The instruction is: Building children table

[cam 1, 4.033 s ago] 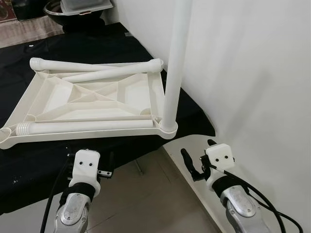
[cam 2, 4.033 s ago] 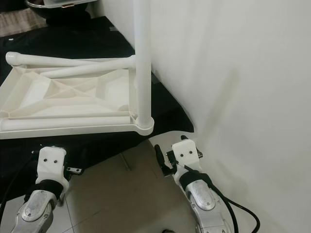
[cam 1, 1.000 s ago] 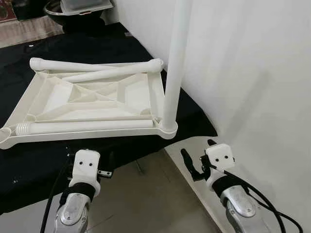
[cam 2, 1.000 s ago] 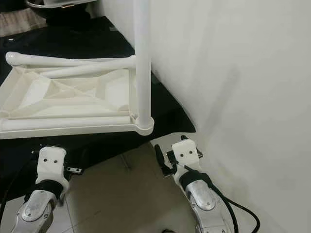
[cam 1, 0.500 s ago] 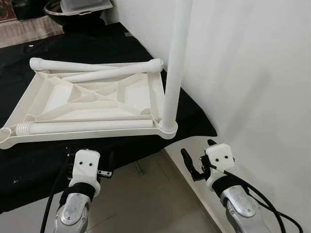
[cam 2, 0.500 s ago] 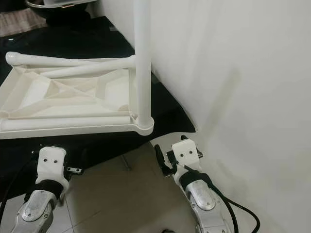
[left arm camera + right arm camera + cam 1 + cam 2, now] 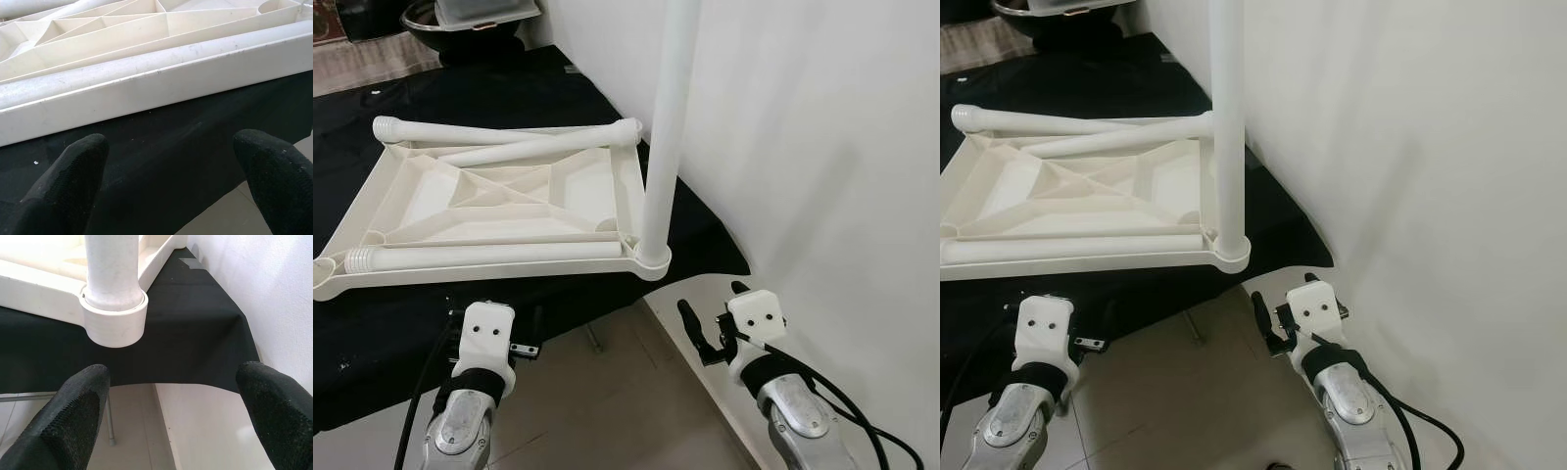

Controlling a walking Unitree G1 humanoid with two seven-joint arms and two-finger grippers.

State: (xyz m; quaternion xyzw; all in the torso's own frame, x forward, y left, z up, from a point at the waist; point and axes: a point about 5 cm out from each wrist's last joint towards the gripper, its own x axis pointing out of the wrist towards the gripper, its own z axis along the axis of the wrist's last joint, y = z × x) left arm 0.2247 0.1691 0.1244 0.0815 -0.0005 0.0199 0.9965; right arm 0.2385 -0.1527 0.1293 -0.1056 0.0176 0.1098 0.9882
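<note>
tabletop upside down at worktop near-right corner | one leg upright in corner socket | left end effector, right end effector wide, empty | risk: bumping leg tips tabletop off edge

Black-covered table next to the wall, with the upside-down white tabletop lying flat on it.

A black cloth covers the counter beside a white wall; a metal bowl sits beyond, tiled floor below.
</note>
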